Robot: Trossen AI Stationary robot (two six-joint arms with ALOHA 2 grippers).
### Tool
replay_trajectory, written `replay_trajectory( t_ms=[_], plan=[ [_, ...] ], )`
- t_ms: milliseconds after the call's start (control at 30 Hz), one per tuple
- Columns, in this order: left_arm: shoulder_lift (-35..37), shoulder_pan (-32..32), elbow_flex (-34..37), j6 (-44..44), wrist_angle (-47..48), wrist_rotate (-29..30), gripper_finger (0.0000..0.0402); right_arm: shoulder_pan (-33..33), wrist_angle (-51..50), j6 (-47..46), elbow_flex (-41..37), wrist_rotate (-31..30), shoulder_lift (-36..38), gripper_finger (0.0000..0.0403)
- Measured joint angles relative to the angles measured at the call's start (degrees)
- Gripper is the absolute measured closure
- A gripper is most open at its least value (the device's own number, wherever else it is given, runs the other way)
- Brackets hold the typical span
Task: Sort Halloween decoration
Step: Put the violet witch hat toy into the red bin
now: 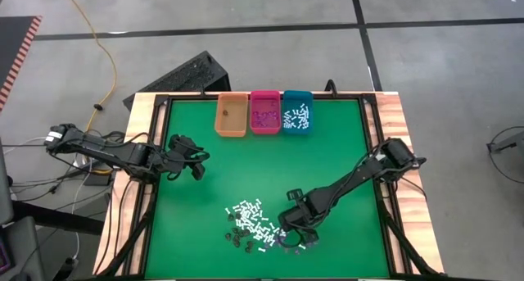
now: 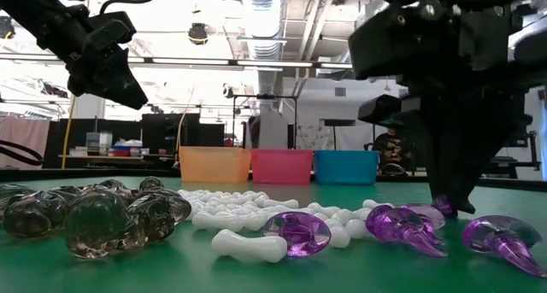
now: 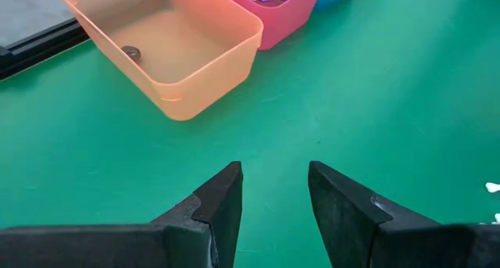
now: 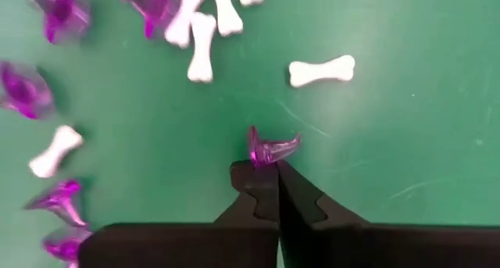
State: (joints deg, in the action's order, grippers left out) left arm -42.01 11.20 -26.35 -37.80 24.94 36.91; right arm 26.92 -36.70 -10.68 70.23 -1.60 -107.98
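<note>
The Halloween decoration lies in a loose pile (image 1: 254, 224) on the green mat near the table's near edge. It is made up of white bone-shaped pieces (image 2: 248, 242), purple bits (image 2: 303, 233) and dark see-through bits (image 2: 94, 216). My right gripper (image 4: 275, 173) stands at the pile's right end, pointing steeply down, shut on one purple bit (image 4: 269, 149). My left gripper (image 3: 273, 174) hangs open above the mat's left part, with nothing between its fingers. My right gripper pinches the purple bit by its near edge (image 4: 268, 160) between the very ends of its two fingers. The fingers come from above, pointing steeply down. Most of the bit sticks out past the fingertips, low at the mat (image 2: 444, 206). Whether it is lifted clear, I cannot tell.
Three bins stand in a row at the mat's far edge: orange (image 1: 231, 115) with one dark bit, pink (image 1: 265, 113) with purple bits, teal (image 1: 296, 111) with white pieces. Loose white and purple pieces (image 4: 320, 71) lie around my right gripper. Bare mat lies between pile and bins.
</note>
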Motion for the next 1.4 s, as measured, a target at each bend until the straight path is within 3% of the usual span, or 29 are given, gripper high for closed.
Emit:
replay_trajectory(
  t_ms=[400, 733, 967, 1200, 1400],
  plan=[
    [0.01, 0.0, 0.0, 0.75, 0.05, 0.0, 0.0264, -1.63, -0.19, -2.83, 1.31, -1.01, 0.02, 0.0387],
    [0.01, 0.02, 0.0, 1.57, 0.03, -0.02, 0.0264, -8.44, -6.84, 6.13, 7.13, -3.45, 0.02, 0.0387],
    [0.01, 0.02, 0.0, 1.57, 0.03, -0.02, 0.0264, -18.89, -7.91, 18.46, 12.38, -6.63, 0.02, 0.0387],
    [0.01, 0.01, 0.0, 1.57, 0.05, -0.04, 0.0264, -33.45, -7.43, 29.34, 19.75, -7.81, 0.04, 0.0387],
    [0.01, 0.02, 0.0, 1.57, 0.05, -0.04, 0.0264, -45.19, -5.97, 30.15, 24.82, -7.54, 0.04, 0.038]
  ],
)
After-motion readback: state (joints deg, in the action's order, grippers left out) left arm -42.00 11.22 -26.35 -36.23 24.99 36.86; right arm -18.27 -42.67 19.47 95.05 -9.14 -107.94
